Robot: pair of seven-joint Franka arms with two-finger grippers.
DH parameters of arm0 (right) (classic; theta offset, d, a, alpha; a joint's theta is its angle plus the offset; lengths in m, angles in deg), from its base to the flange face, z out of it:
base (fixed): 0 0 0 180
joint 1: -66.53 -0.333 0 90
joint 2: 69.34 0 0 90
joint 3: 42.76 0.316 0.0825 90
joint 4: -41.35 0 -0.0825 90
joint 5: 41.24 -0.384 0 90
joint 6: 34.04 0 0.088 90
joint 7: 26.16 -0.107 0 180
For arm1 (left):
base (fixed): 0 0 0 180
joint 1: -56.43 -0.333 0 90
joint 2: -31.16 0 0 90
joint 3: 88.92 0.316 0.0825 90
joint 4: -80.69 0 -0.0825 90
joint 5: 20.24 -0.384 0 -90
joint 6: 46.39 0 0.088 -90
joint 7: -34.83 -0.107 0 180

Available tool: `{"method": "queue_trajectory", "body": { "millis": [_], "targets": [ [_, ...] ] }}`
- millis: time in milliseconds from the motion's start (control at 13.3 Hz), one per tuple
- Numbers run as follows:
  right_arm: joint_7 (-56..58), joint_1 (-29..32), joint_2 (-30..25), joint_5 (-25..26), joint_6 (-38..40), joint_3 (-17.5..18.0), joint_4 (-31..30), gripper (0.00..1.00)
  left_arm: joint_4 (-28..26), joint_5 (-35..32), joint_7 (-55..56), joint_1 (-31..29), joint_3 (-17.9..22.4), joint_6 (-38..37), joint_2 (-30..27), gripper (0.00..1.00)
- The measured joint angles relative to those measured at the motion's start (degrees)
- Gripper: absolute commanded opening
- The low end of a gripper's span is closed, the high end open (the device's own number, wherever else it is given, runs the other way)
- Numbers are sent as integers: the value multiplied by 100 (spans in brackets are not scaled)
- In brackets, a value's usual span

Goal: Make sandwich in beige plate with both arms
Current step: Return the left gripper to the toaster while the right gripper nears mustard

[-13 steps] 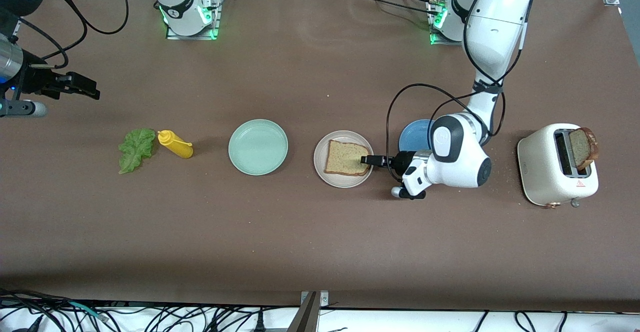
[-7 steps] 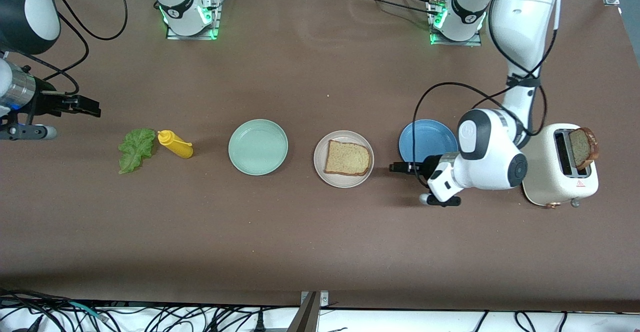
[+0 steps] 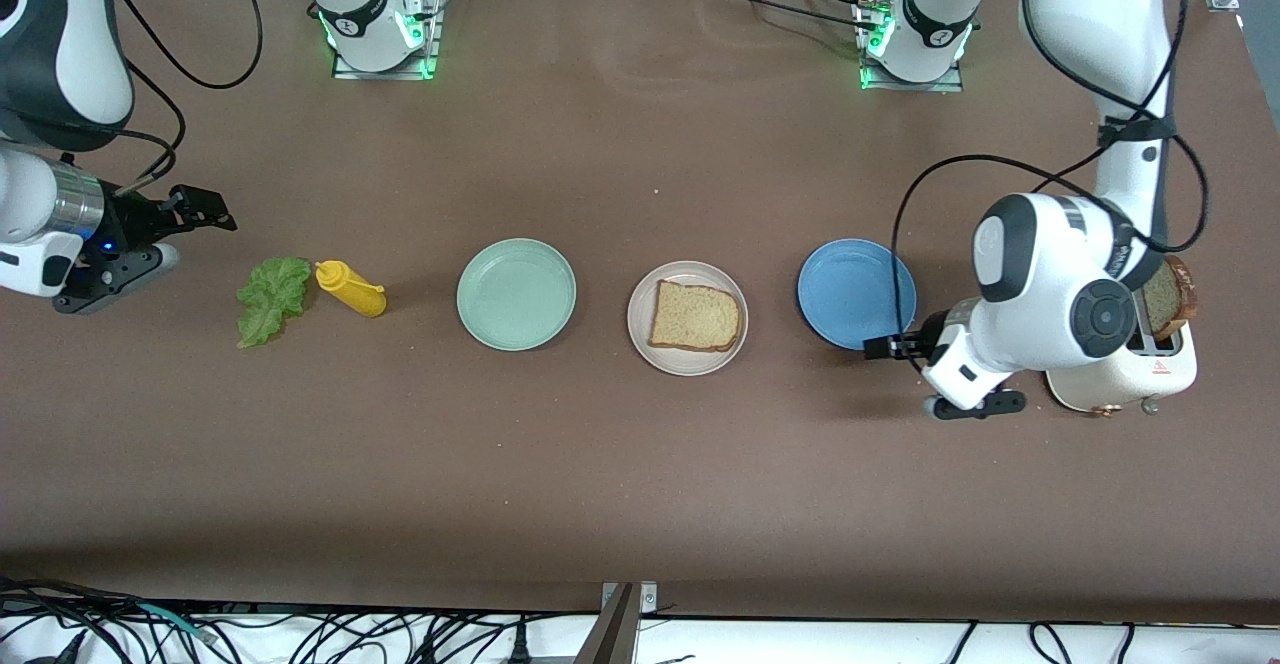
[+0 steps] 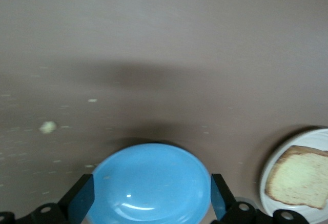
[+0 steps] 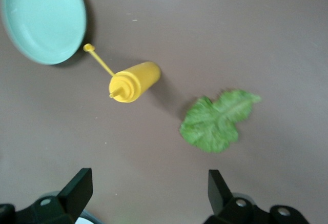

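Front view, largest to smallest. Brown desk (image 3: 640, 464) filling the frame. Left arm (image 3: 1060, 294) at right of frame, reaching down from the top edge; right arm (image 3: 50, 214) at the upper left edge. White toaster (image 3: 1165, 369) at far right, partly hidden by the left arm, with a bread slice (image 3: 1165, 299) standing in its slot. Mint green plate (image 3: 516, 294) left of centre; blue plate (image 3: 856, 293) right of centre; beige plate (image 3: 687, 318) at centre between them, carrying one brown bread slice (image 3: 696, 316), lying flat. Lettuce leaf (image 3: 272, 299) at left of frame, flat on the desk, beside a yellow squeeze bottle (image 3: 351, 288) lying on its side. Left gripper (image 3: 885, 347) at the lower right rim of the blue plate, fingers (image 4: 81, 201) released, grasping nothing. Right gripper (image 3: 205, 216) above the lettuce leaf in the frame, fingers (image 5: 77, 189) likewise spread and empty.
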Motion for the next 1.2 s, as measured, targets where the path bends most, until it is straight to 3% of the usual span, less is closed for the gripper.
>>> {"method": "queue_trajectory", "body": {
  "millis": [225,450,749,974,1199],
  "targets": [
    [1761,526,466,-731,-96,-57,-32,100,2,-621,2,-294,74,-242,-293,100],
    [2974,672,778,-1274,-148,-67,-31,100,2,-1150,2,-354,73,-300,-415,100],
    [4455,781,1017,-1997,-94,-63,-62,100,3,-1202,-373,-570,86,-300,-499,100],
    [5411,1061,1499,-2332,-22,-66,-98,100,2,-1202,-468,-734,89,-307,-596,100],
    [6751,1228,1965,-3021,89,-67,-101,100,5,-1202,-468,-733,58,-310,-738,100]
  ]
}}
